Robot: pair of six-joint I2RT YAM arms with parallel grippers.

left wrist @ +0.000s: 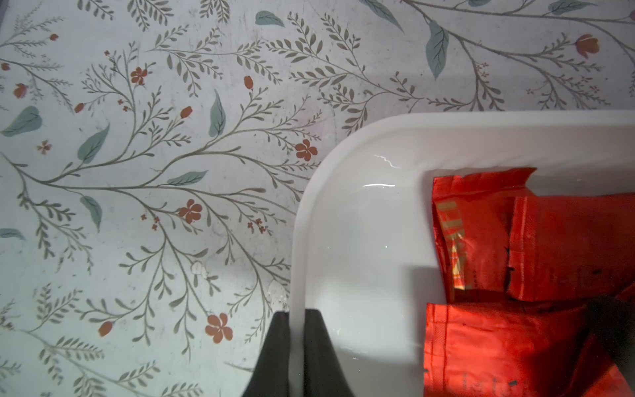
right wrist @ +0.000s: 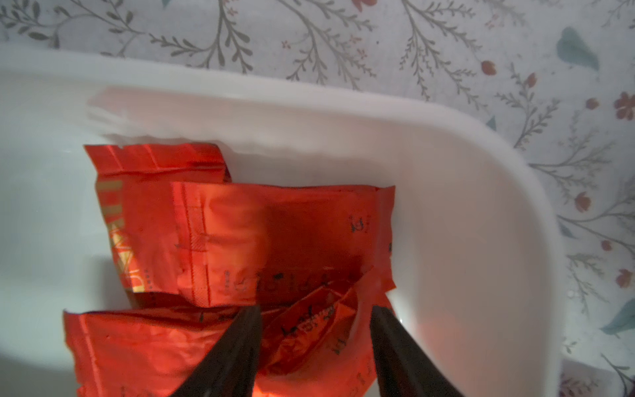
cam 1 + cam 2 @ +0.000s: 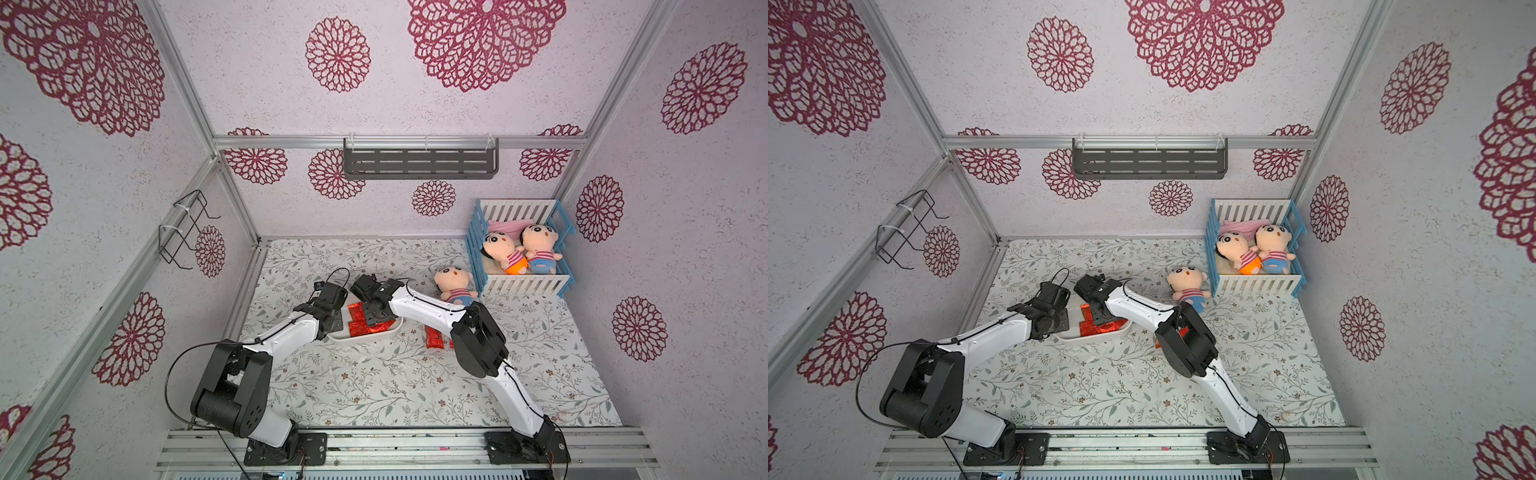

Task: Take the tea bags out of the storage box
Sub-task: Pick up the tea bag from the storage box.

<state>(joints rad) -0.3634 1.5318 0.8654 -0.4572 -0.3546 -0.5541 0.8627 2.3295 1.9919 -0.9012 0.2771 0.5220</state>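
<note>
Right, the shallow white plastic storage box, rectangular with rounded corners and a smooth glossy rim, is sitting at about nine o'clock from the middle of the matte tablecloth printed with leafy sprigs and small red flowers. Inside it, flat rectangular tea bags of shiny, crinkled red foil are lying overlapped, one showing gold lettering, all crowding toward the box's three o'clock end. The left gripper is pinching the box wall at the nine o'clock end, its black tapered fingers pressing together, one outside the rim and one inside. The right gripper is hanging down into the box with its jaws standing apart, and a crumpled sachet is bulging up between them; whether the tips are touching it, I cannot tell. Out on the cloth, at three o'clock of the box, loose sachets of the same red foil are lying flat, partly hidden behind the right arm. Over at two o'clock, a blue-and-white slatted toy crib is holding two soft plush dolls on pink bedding, and a third doll is lying on the cloth just beside it.
</note>
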